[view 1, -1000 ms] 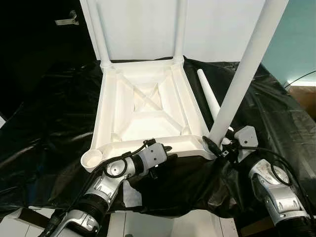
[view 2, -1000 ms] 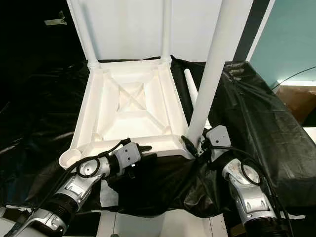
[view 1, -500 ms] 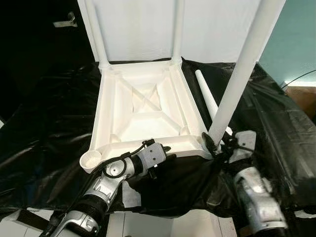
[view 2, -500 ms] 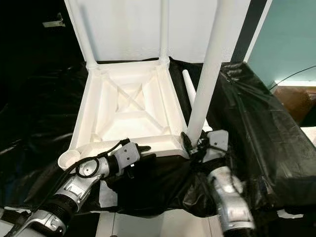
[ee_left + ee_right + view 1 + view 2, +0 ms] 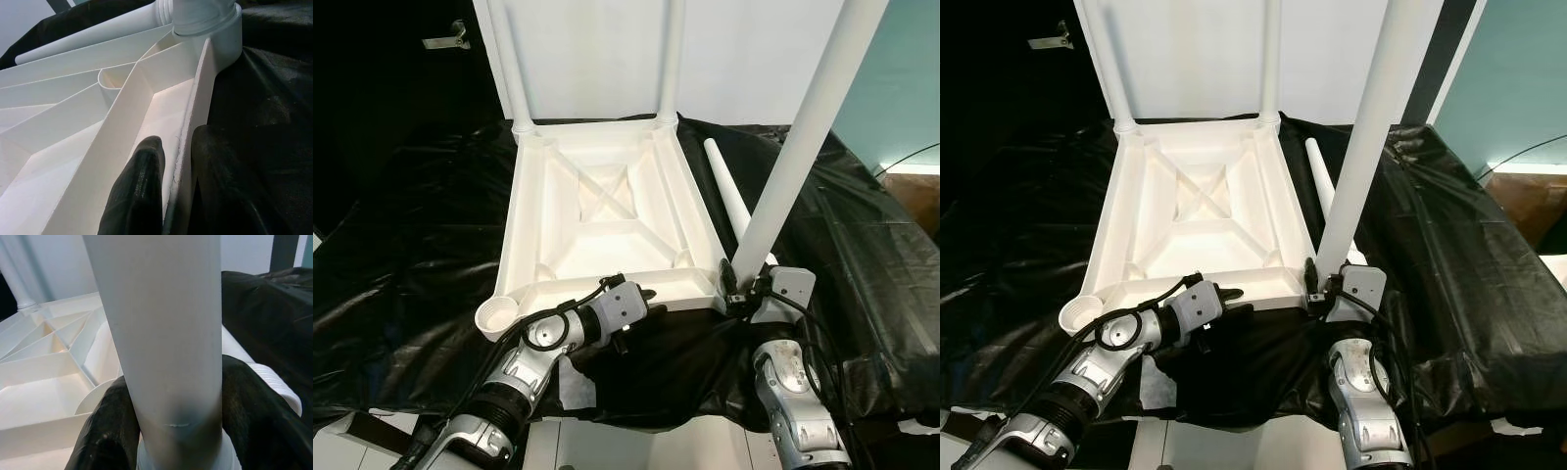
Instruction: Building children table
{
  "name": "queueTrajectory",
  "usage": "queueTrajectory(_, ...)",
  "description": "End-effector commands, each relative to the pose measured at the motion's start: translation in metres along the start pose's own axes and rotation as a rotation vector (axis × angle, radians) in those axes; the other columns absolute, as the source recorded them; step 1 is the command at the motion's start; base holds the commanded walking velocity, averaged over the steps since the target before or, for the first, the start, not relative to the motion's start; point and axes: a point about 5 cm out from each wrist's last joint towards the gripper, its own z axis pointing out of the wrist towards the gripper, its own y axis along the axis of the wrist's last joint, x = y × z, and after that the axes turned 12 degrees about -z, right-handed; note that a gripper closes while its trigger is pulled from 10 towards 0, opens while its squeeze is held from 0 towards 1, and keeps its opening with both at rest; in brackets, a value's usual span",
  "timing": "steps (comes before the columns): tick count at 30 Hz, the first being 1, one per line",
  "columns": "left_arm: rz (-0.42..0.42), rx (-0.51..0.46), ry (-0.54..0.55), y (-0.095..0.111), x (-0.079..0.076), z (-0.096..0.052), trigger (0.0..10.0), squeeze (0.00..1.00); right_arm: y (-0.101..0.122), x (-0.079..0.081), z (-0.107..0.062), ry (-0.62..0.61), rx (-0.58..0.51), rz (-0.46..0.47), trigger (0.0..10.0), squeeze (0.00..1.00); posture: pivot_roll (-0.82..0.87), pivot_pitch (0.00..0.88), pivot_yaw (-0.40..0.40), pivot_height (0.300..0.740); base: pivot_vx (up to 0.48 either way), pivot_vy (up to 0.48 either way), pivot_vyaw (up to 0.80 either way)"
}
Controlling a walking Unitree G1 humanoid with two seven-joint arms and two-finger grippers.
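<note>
An upturned white tabletop (image 5: 597, 220) lies on black sheeting (image 5: 421, 235), 3 legs standing. The left gripper (image 5: 171, 196) pinches its near rim, 1 finger each side. The right gripper (image 5: 171, 431) clasps the near-right leg (image 5: 793, 157) at its socket. A loose leg (image 5: 726, 196) lies just beyond.

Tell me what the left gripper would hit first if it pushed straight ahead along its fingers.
The left gripper straddles the near rim of the upturned table top. Sliding on along that rim, it would probably meet the corner socket holding the table leg.
</note>
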Motion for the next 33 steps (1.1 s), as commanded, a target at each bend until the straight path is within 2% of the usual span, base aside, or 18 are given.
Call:
queueTrajectory(1,-0.040,0.132,-0.083,-0.030,-0.018,-0.006,10.0,0.00,-0.008,-0.004,-0.001,0.062,0.040,0.017,10.0,0.00,-0.02,0.013,-0.012,0.740,0.000,0.000,0.00)
queueTrajectory(2,-0.040,0.134,-0.084,-0.030,-0.018,-0.005,10.0,0.00,-0.005,-0.003,-0.002,0.109,0.024,-0.006,10.0,0.08,-0.02,0.013,-0.013,0.740,0.000,0.000,0.00)
queueTrajectory(3,-0.040,0.134,-0.084,-0.030,-0.018,-0.005,10.0,0.00,-0.005,-0.003,-0.002,0.109,0.024,-0.006,10.0,0.08,-0.02,0.013,-0.013,0.740,0.000,0.000,0.00)
queueTrajectory(4,-0.041,0.133,-0.084,-0.030,-0.018,-0.005,10.0,0.00,-0.004,-0.004,-0.001,0.149,0.011,-0.017,10.0,1.00,-0.02,0.013,-0.013,0.740,0.000,0.000,0.00)
queueTrajectory(7,-0.040,0.133,-0.083,-0.029,-0.017,-0.004,10.0,0.00,0.000,-0.010,0.002,0.210,-0.012,-0.042,10.0,1.00,-0.03,0.010,-0.013,0.740,0.000,0.000,0.00)
queueTrajectory(8,-0.037,0.132,-0.084,-0.029,-0.017,-0.003,10.0,0.00,0.005,-0.018,0.005,0.284,-0.033,-0.090,10.0,1.00,-0.03,0.008,-0.013,0.740,0.000,0.000,0.00)
queueTrajectory(10,-0.037,0.132,-0.084,-0.029,-0.017,-0.003,10.0,0.00,0.005,-0.018,0.005,0.284,-0.033,-0.090,10.0,1.00,-0.03,0.008,-0.013,0.740,0.000,0.000,0.00)
queueTrajectory(11,-0.037,0.131,-0.085,-0.029,-0.017,-0.002,10.0,0.00,0.005,-0.020,0.006,0.311,-0.033,-0.104,10.0,0.08,-0.04,0.006,-0.013,0.740,0.000,0.000,0.00)
queueTrajectory(13,-0.037,0.131,-0.085,-0.029,-0.017,-0.002,10.0,0.00,0.005,-0.020,0.006,0.311,-0.033,-0.104,10.0,0.08,-0.04,0.006,-0.013,0.740,0.000,0.000,0.00)
queueTrajectory(14,-0.036,0.131,-0.088,-0.028,-0.018,-0.001,10.0,0.00,0.004,-0.026,0.006,0.413,-0.024,-0.158,10.0,0.00,-0.04,0.004,-0.013,0.740,0.000,0.000,0.00)
queueTrajectory(17,-0.036,0.131,-0.089,-0.029,-0.018,-0.001,10.0,0.00,0.003,-0.028,0.005,0.474,-0.014,-0.173,10.0,0.00,-0.04,0.004,-0.012,0.740,0.000,0.000,0.00)
queueTrajectory(18,-0.035,0.132,-0.089,-0.029,-0.018,-0.002,10.0,0.00,0.002,-0.029,0.004,0.525,-0.005,-0.183,5.0,0.00,-0.04,0.004,-0.012,0.740,0.000,0.000,0.00)
queueTrajectory(19,-0.035,0.132,-0.089,-0.029,-0.018,-0.002,10.0,0.00,0.002,-0.029,0.004,0.525,-0.005,-0.183,5.0,0.00,-0.04,0.004,-0.012,0.740,0.000,0.000,0.00)
queueTrajectory(20,-0.035,0.132,-0.088,-0.029,-0.017,-0.002,10.0,0.00,0.002,-0.029,0.002,0.565,-0.001,-0.193,0.0,0.00,-0.04,0.005,-0.011,0.740,0.000,0.000,0.00)
queueTrajectory(24,-0.035,0.132,-0.090,-0.029,-0.018,-0.003,10.0,0.00,-0.003,-0.026,-0.002,0.668,0.049,-0.202,0.0,0.00,-0.04,0.009,-0.009,0.740,0.000,0.000,0.00)
queueTrajectory(28,-0.036,0.131,-0.090,-0.029,-0.018,-0.004,10.0,0.00,-0.008,-0.021,-0.003,0.670,0.090,-0.177,0.0,0.00,-0.03,0.010,-0.009,0.740,0.000,0.000,0.00)
queueTrajectory(32,-0.037,0.131,-0.089,-0.029,-0.018,-0.005,10.0,0.00,-0.014,-0.009,-0.006,0.612,0.121,-0.131,0.0,0.00,-0.03,0.010,-0.009,0.740,0.000,0.000,0.00)
queueTrajectory(33,-0.037,0.130,-0.087,-0.029,-0.018,-0.005,10.0,0.00,-0.018,-0.004,-0.005,0.476,0.137,-0.074,0.0,0.00,-0.03,0.009,-0.012,0.740,0.000,0.000,0.00)
